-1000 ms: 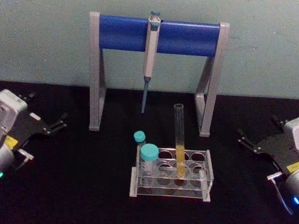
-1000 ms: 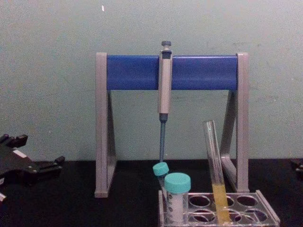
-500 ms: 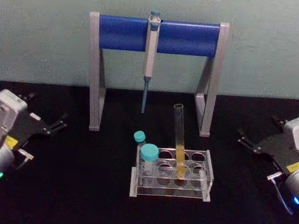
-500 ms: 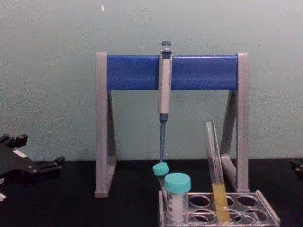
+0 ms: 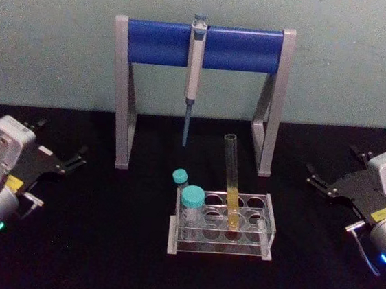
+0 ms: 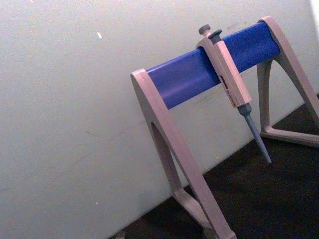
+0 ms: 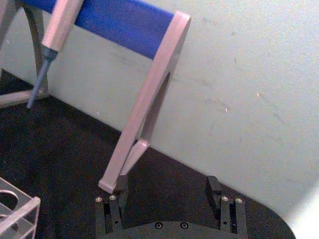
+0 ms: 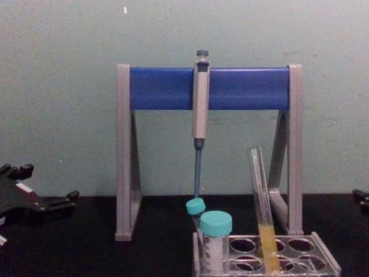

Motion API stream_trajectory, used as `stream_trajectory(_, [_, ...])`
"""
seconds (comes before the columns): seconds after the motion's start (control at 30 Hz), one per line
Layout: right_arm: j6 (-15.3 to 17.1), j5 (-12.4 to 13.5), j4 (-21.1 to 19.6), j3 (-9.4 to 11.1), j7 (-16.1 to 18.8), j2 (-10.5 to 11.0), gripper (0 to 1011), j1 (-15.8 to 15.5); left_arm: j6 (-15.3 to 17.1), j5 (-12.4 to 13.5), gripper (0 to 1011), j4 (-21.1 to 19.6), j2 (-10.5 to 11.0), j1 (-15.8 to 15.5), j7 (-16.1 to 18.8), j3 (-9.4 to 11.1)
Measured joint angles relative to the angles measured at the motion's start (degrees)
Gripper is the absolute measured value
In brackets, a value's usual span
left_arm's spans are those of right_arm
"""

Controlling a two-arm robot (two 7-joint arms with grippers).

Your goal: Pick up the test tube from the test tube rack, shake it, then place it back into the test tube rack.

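Left gripper [image 5: 61,139] sat with fingers spread wide and empty, right gripper [image 7: 167,188] likewise parted and held nothing, test tube [image 5: 231,179] leaned in the test tube rack [image 5: 269,228], between both sets of fingertips, well apart from each, teal-capped tubes [image 5: 192,198] stood beside it

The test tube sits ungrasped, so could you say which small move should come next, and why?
Probably swing the open right gripper in toward the test tube's bare upper part: it stands in the rack, right of centre, and the left gripper sits parked farther away.
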Motion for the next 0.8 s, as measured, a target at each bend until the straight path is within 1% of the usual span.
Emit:
stream_trajectory(0.1, [-0.7,-0.2,-0.4,0.3,0.5,0.0,1000,-0.2,0.0,0.0,1002,0.0,0.0,0.0,0.0,0.0])
stream_trajectory(0.2, [-2.2,-0.3,-0.8,0.7,1.6,-0.1,1000,-0.4,0.0,0.0,1001,0.0,0.0,0.0,0.0,0.0])
stream_trajectory(0.3, [-4.8,0.5,-1.1,1.1,4.0,-0.4,1000,-0.5,0.0,0.0,1001,0.0,0.0,0.0,0.0,0.0])
stream_trajectory(0.4, [-6.2,1.4,-1.2,1.3,5.7,-0.7,1000,-0.4,0.0,0.0,1001,0.0,0.0,0.0,0.0,0.0])
stream_trajectory(0.47, [-7.3,2.5,-1.4,1.5,7.6,-1.0,1000,-0.3,0.0,0.0,1001,0.0,0.0,0.0,0.0,0.0])
stream_trajectory(0.5, [-8.0,3.4,-1.5,1.6,9.0,-1.2,1000,-0.2,0.0,0.0,1001,0.0,0.0,0.0,0.0,0.0])
stream_trajectory(0.63, [-9.0,5.4,-1.8,1.7,11.9,-1.7,1000,0.0,0.0,0.0,1001,0.0,0.0,0.0,0.0,0.0])
stream_trajectory(0.67, [-9.4,6.5,-1.9,1.8,13.3,-2.0,1000,0.1,0.0,0.0,1001,0.0,0.0,0.0,0.0,0.0])
stream_trajectory(0.8, [-9.8,9.0,-2.0,1.8,16.7,-2.7,1000,0.4,0.0,0.0,1001,0.0,0.0,0.0,0.0,0.0])
